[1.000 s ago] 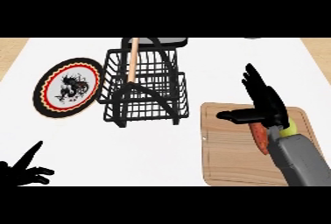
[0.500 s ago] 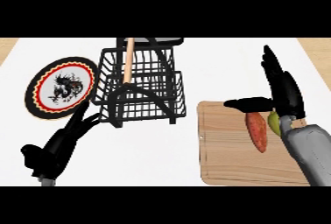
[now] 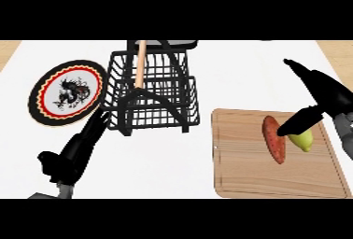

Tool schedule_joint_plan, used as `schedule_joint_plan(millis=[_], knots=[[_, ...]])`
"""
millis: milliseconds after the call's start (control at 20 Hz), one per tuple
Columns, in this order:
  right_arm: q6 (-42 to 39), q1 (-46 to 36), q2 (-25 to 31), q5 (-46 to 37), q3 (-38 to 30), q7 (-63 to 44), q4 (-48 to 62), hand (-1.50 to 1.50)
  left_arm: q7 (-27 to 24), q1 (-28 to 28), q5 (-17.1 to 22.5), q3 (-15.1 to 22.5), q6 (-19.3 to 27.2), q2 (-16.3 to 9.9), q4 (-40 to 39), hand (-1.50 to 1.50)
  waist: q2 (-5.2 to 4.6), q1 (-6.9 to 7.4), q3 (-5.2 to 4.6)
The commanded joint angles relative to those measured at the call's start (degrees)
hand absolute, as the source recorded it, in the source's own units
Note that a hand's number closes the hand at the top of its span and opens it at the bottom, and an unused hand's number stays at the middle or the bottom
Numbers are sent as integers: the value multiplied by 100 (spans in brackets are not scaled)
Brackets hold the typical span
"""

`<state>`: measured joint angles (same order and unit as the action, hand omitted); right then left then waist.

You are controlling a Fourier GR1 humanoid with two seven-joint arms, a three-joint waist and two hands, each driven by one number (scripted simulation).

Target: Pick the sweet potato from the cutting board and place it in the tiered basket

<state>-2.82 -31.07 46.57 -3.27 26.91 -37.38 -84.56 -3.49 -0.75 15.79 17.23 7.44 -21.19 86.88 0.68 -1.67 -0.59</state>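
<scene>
Head view: sweet potato (image 3: 274,138) lies lengthwise on the cutting board (image 3: 248,177), just beside a yellow-green item (image 3: 302,139). Right hand (image 3: 324,95) hangs above the board's far right side, fingers straight and spread, thumb angled down toward the two items; nothing is pinched. This posture suits a descent onto the potato. Left hand (image 3: 79,149) rests open, fingers straight, pointing toward the tiered basket (image 3: 151,93), which stands left of the board, beside a patterned plate (image 3: 66,91).

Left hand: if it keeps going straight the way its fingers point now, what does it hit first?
Probably the black tiered basket's lower left corner; the left hand points up-right toward it. Height is unclear, so it might pass beside.
</scene>
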Motion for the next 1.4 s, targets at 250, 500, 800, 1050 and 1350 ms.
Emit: schedule_joint_plan(millis=[250,500,800,1050,1350], knots=[[-1948,-835,157,993,202,-2993,-1309,-150,-329,-405,-218,31,-85,359,-673,0,-46,111,44],[-1694,-513,222,925,211,-3483,-1880,-150,-163,-714,-116,-235,-239,341,-788,0,-45,101,52],[-1455,-534,54,55,511,-3722,-1549,-150,-319,-756,-262,-151,-291,507,-947,0,-59,159,49],[-1541,-355,-88,74,548,-3522,-905,-150,-227,-847,-399,-104,-176,660,-949,0,-71,179,54],[-1061,507,-331,-583,466,-2598,-609,-150,-221,-590,-369,-204,-427,608,-769,0,-66,194,61]])
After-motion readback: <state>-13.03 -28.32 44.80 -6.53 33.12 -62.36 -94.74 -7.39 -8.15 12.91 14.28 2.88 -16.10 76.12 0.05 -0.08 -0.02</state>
